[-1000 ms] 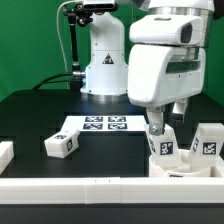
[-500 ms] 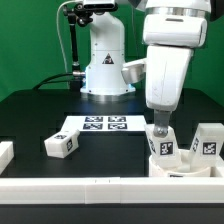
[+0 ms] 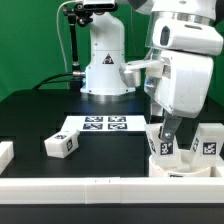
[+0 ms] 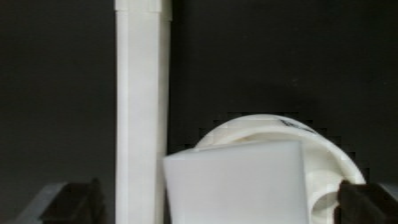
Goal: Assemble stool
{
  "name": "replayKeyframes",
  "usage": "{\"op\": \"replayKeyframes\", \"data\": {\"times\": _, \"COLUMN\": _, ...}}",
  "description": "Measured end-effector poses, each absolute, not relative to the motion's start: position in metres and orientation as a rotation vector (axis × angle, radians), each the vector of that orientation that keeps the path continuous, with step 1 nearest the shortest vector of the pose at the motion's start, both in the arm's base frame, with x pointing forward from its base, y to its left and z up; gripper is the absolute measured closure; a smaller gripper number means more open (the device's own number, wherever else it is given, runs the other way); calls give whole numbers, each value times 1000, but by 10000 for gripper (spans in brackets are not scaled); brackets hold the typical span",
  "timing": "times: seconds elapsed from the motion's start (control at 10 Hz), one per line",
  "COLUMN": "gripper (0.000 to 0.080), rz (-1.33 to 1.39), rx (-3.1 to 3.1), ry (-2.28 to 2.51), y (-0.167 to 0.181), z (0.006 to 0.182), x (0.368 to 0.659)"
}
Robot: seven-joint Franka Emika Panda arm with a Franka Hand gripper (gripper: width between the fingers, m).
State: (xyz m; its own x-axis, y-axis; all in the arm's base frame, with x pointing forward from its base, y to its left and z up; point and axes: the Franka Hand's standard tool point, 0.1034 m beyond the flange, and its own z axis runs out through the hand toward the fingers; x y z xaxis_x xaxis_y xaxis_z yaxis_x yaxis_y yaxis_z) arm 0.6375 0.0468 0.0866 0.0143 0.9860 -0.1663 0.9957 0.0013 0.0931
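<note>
Stool kit: round seat (image 3: 185, 167) at the exterior view's lower right, one leg (image 3: 164, 146) upright at it beneath spread, empty jaws, another leg (image 3: 62, 144) loose on the desk (image 3: 30, 120) at lower left; hazard: off-centre closing could topple the leg.

You have a matt black table (image 3: 30, 115) under smooth white plastic parts: the loose leg (image 3: 62, 144) and the round seat (image 3: 186, 168) look satin rather than shiny, with tags printed in flat black. The arm's white shell (image 3: 185, 80) is glossier and catches the light, while the marker board (image 3: 105, 125) looks like a thin matt sheet.
</note>
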Motion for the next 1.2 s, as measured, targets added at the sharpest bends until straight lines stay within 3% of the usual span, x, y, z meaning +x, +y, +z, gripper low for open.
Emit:
{"op": "replayKeyframes", "data": {"times": 0.2, "gripper": 151, "rz": -76, "rx": 2134, "ry": 2049, "y": 53, "z": 85, "x": 636}}
{"op": "replayKeyframes", "data": {"times": 0.3, "gripper": 263, "rz": -77, "rx": 2138, "ry": 2045, "y": 50, "z": 85, "x": 636}}
{"op": "replayKeyframes", "data": {"times": 0.4, "gripper": 263, "rz": -77, "rx": 2140, "ry": 2043, "y": 49, "z": 85, "x": 636}}
{"op": "replayKeyframes", "data": {"times": 0.5, "gripper": 463, "rz": -77, "rx": 2140, "ry": 2043, "y": 49, "z": 85, "x": 636}}
{"op": "replayKeyframes", "data": {"times": 0.8, "gripper": 464, "rz": -72, "rx": 2173, "ry": 2008, "y": 48, "z": 85, "x": 636}}
{"op": "replayKeyframes", "data": {"times": 1.2, "gripper": 464, "rz": -44, "rx": 2529, "ry": 1554, "y": 45, "z": 85, "x": 633}}
